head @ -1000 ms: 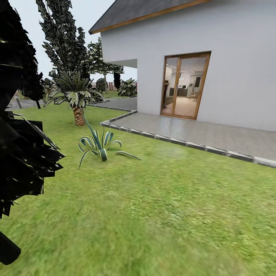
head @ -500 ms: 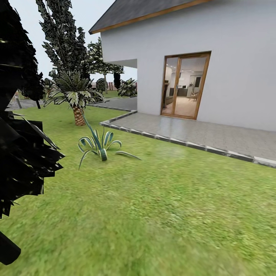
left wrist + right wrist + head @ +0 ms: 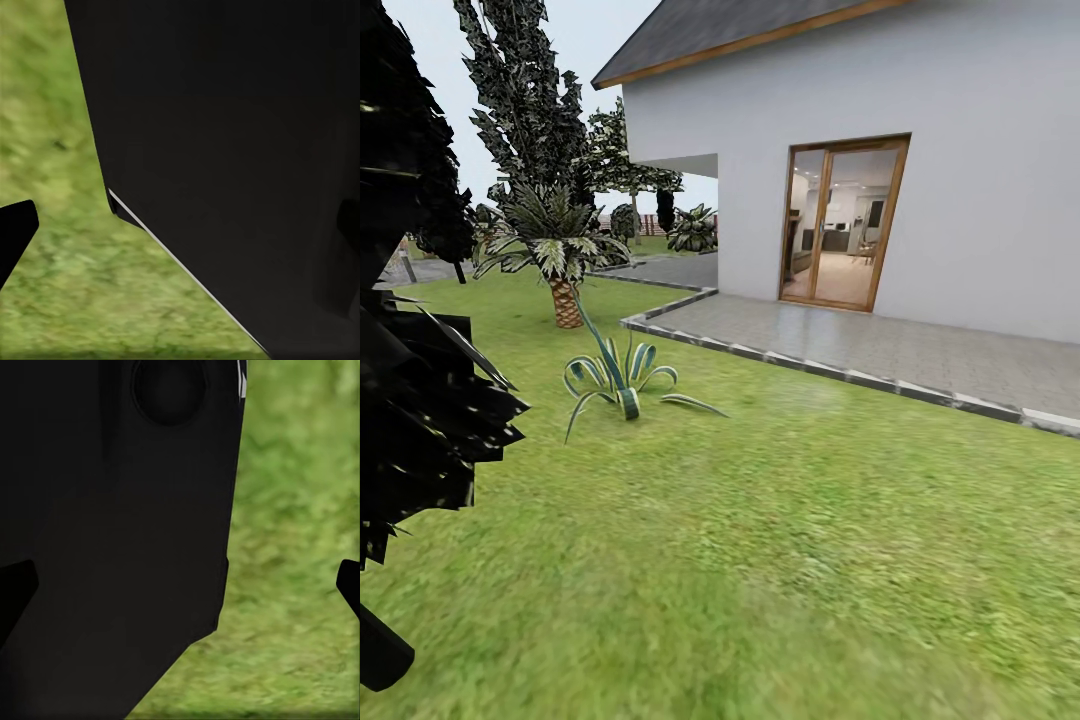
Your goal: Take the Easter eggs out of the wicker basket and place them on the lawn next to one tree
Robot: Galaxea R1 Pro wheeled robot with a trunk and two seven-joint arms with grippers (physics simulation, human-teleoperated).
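I'm getting flat, even daylight through the head camera, with a pale overcast sky and no clear sun direction. The lawn carries hardly any cast shadows and its texture smears soft toward the bottom edge. The white house wall reads bright but not blown out, with no glare. Warm indoor light glows through the glass door. Dark foliage at the left is almost pure black, no detail. Straight lines lean at the frame edges. Both wrist feeds give me blurry grass and black, featureless robot body.
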